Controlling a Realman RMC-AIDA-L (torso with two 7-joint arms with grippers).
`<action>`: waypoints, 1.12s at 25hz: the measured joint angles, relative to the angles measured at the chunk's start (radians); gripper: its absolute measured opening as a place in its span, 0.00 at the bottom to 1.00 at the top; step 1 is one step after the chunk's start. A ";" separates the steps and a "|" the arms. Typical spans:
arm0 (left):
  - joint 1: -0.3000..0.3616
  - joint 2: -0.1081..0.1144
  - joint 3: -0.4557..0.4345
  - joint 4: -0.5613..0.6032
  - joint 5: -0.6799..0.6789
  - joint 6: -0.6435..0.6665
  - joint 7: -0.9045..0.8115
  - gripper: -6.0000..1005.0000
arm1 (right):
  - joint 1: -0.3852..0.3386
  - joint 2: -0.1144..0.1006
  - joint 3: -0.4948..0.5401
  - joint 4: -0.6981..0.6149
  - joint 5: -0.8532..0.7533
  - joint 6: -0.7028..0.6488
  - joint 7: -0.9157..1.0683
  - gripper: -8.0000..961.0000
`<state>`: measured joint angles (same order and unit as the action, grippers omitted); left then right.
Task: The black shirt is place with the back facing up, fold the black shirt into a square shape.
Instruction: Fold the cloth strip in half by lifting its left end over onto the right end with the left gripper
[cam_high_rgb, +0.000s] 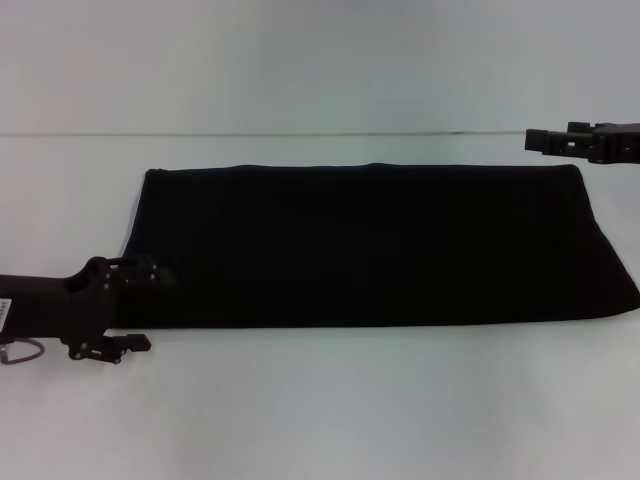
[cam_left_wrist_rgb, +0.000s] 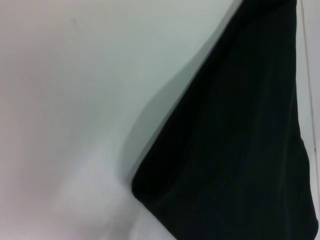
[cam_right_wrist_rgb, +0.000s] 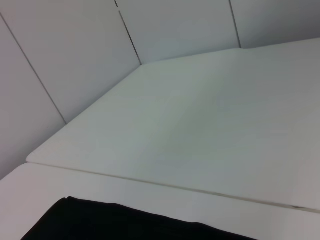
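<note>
White table (cam_high_rgb: 320, 420) fills the frame. Shirt (cam_high_rgb: 380, 250) lies flat mid-frame, folded into a long wide band, reaching from left of centre to the right edge. Left gripper (cam_high_rgb: 135, 305) sits at lower left, at the shirt's near-left corner; jaws apart, upper finger over the cloth edge, lower one on bare table. Right gripper (cam_high_rgb: 533, 139) at upper right, above the far-right corner, off the fabric; jaws open.

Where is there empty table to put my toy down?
The white table is bare in front of the black shirt, and behind its far edge too. It is crowded by the left gripper at the shirt's near-left corner and the right gripper at its far-right corner.
</note>
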<state>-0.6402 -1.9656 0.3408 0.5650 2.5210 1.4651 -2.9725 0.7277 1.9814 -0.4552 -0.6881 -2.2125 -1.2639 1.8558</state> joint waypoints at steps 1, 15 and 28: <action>0.000 0.000 -0.003 -0.001 0.000 -0.003 -0.002 0.92 | 0.001 0.001 0.000 0.000 0.000 0.003 -0.002 0.96; 0.003 -0.001 -0.021 -0.049 0.002 -0.098 -0.005 0.92 | 0.007 0.008 0.002 -0.002 0.004 0.012 -0.006 0.96; 0.007 -0.002 -0.023 -0.048 0.002 -0.114 -0.005 0.92 | 0.005 0.008 0.005 -0.003 0.004 0.014 -0.006 0.95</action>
<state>-0.6332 -1.9678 0.3177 0.5168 2.5230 1.3511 -2.9773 0.7329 1.9896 -0.4500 -0.6913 -2.2089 -1.2498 1.8499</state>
